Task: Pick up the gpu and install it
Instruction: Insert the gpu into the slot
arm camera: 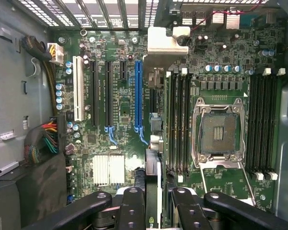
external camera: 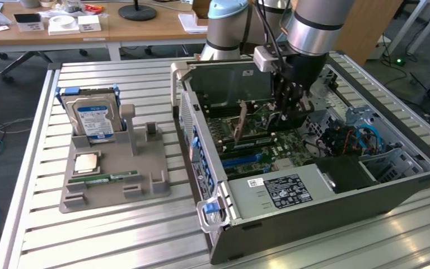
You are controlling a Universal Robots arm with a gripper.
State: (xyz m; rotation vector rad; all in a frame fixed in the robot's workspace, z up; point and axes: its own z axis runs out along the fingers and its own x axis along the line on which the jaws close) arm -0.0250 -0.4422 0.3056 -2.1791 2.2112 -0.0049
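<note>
My gripper (external camera: 288,115) is lowered inside the open computer case (external camera: 312,196), over the motherboard (arm camera: 120,143). In the wrist view the gripper (arm camera: 154,199) is shut on the gpu (arm camera: 153,165). The card is seen edge-on and runs away from the fingers to its silver bracket (arm camera: 165,40) near the case's rear grille. The card hangs above the board, parallel to the expansion slots. It lines up just beside the long blue slot (arm camera: 138,93), between that slot and the RAM slots (arm camera: 180,120). I cannot tell whether its lower edge touches a slot.
The CPU socket (arm camera: 220,132) stands open with no chip in it. Bundled cables (arm camera: 45,139) lie at the board's edge. On the slatted table, to the exterior view's left, a grey holder (external camera: 114,190) carries a hard drive (external camera: 96,117), a CPU (external camera: 87,162) and a RAM stick (external camera: 110,178).
</note>
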